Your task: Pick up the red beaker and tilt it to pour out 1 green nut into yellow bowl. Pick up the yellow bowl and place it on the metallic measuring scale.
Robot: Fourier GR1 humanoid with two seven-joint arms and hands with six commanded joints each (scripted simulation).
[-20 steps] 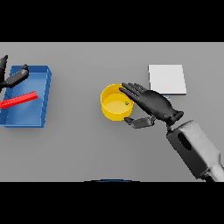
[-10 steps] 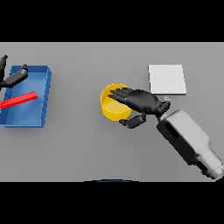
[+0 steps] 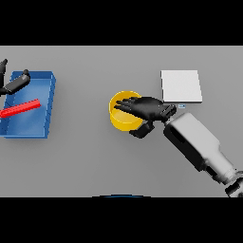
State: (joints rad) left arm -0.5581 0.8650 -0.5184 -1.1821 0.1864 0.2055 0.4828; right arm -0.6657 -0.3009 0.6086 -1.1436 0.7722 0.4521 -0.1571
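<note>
The yellow bowl (image 3: 121, 116) stands at the table's middle. My right hand (image 3: 148, 108) lies over its right half, fingers stretched left across the opening and thumb (image 3: 140, 131) down by the near rim; the hand looks open. The pale square scale (image 3: 181, 86) lies flat just behind and right of the hand. A long red object (image 3: 19, 108) lies slanted in a blue tray (image 3: 42, 123) at the far left. My left hand (image 3: 11, 84) hovers at that tray's far left corner with relaxed fingers. I see no green nut.
The right forearm (image 3: 199, 144) slants from the lower right corner up to the bowl. Bare grey table lies between the blue tray and the bowl, and along the near edge.
My right hand has slid left, from the bowl's right rim to over its opening, and the forearm has swung in behind it. The left hand, tray and scale have stayed put.
</note>
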